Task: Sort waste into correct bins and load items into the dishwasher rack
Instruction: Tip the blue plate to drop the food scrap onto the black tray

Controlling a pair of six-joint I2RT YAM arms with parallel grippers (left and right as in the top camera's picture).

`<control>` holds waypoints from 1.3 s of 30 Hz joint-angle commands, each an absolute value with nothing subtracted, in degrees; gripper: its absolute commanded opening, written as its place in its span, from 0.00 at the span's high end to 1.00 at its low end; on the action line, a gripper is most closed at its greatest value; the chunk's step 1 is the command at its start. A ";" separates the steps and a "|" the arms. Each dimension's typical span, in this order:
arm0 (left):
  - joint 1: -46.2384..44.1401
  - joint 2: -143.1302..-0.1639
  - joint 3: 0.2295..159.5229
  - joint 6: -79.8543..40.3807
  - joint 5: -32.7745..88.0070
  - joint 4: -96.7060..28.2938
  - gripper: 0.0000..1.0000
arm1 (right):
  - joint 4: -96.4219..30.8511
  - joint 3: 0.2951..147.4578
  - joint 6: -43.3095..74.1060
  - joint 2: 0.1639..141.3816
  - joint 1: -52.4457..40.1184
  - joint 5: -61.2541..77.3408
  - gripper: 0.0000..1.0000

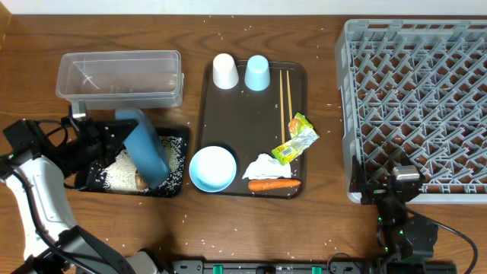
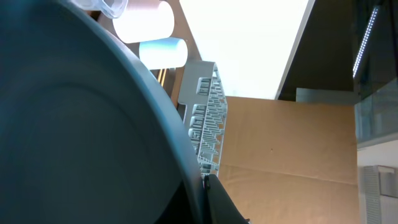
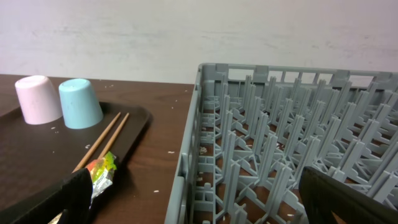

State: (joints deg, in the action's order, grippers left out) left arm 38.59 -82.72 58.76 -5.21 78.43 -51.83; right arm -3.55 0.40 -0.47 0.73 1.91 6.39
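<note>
No text is legible anywhere; print on the foil wrapper (image 1: 294, 140) is too small to read.

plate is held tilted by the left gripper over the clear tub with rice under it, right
Not quite. The plate is held tilted by the left gripper, but over the black tray, not the clear tub, which sits further back. The rice lies in that tray under the plate. The overhead view shows it.
</note>
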 commanded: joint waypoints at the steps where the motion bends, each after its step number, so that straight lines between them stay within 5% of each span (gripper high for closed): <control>1: 38.63 -81.84 58.81 -3.84 81.01 -52.29 0.94 | -3.70 0.32 -0.49 0.60 1.06 6.24 0.01; 12: 28.10 -71.53 59.07 -4.58 78.43 -49.25 0.94 | -3.70 0.32 -0.49 0.60 1.06 6.24 0.01; 24: 0.60 -57.52 59.11 -16.84 41.76 -29.85 0.94 | -3.70 0.32 -0.49 0.60 1.06 6.24 0.01; 39: -30.37 -75.00 59.11 -16.16 8.19 -14.72 0.94 | -3.70 0.32 -0.49 0.60 1.06 6.22 0.01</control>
State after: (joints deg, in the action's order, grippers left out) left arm -28.05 -72.18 58.61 -16.71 16.58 -15.92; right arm -3.55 0.40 -0.47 0.73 1.91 6.39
